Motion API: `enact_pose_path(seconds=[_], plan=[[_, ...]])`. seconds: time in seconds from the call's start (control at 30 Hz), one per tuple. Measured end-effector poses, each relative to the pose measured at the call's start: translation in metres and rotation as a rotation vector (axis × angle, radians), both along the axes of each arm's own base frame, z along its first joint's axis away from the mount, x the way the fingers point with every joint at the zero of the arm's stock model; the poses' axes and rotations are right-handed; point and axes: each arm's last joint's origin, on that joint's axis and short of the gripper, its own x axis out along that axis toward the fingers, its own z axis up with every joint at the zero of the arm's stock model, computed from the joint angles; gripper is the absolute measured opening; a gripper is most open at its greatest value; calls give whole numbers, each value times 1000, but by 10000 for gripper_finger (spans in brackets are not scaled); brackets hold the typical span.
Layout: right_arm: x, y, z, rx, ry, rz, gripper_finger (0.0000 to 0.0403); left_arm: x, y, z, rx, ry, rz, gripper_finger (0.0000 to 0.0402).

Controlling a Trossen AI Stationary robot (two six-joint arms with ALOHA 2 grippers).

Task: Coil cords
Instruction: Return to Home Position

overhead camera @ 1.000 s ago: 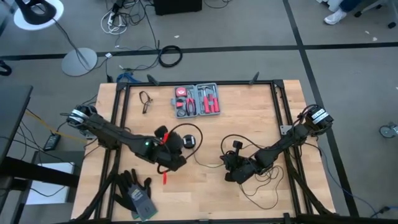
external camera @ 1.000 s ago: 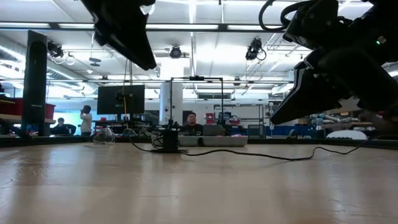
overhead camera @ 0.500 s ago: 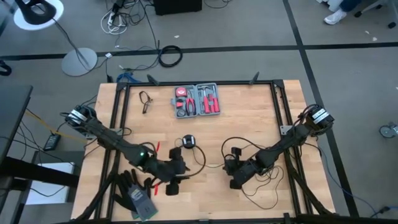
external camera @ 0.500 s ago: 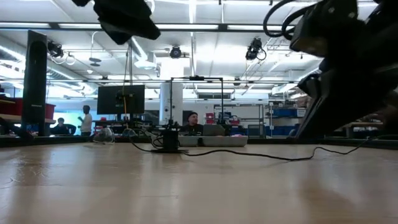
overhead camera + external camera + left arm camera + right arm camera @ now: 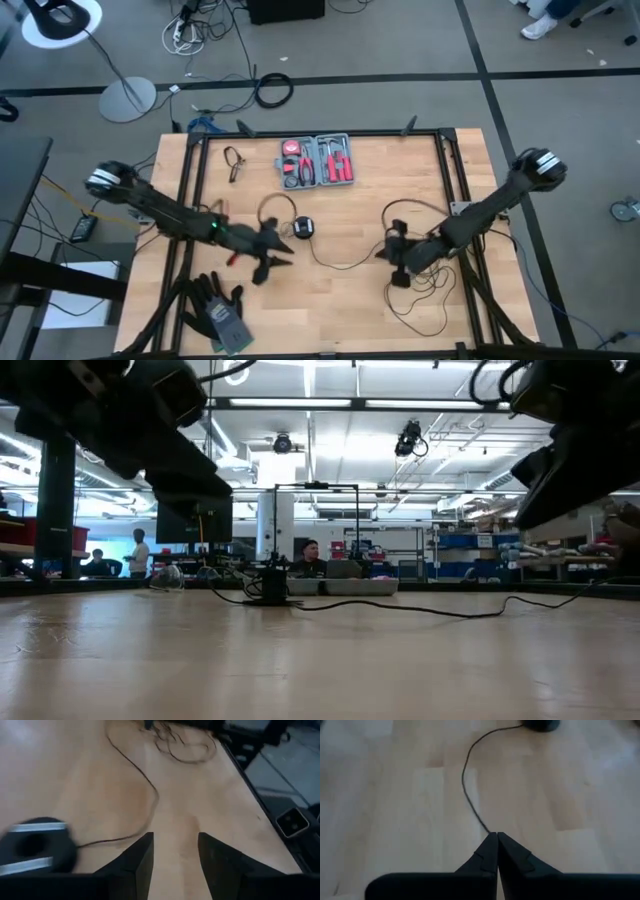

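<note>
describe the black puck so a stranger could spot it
In the high view, find the red tool kit at the wooden table's top edge. Just below it lies the puck: small, round, black, alone in having a thin wire trailing from it.

Wooden table, top-down: open red tool kit at far edge, ctr; small dark looped item on its left. Mid-table sits the black puck, thin black wire trailing rightward into a loose tangle. Dark gloves at near-left corner.
</note>
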Motion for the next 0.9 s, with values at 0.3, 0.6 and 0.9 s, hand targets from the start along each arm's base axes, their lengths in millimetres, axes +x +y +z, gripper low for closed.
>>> enact_pose_path(seconds=[0.3, 0.6, 0.9], plan=[[-37, -56, 18, 84, -168, -69, 6, -60, 53, 3, 36, -178, 105, 158], [-51, -88, 33, 17, -297, -127, 6, -93, 75, -3, 88, -278, 179, 158], [-51, -100, 34, -3, -291, -155, 8, -121, 87, -6, 105, -383, 243, 158]])
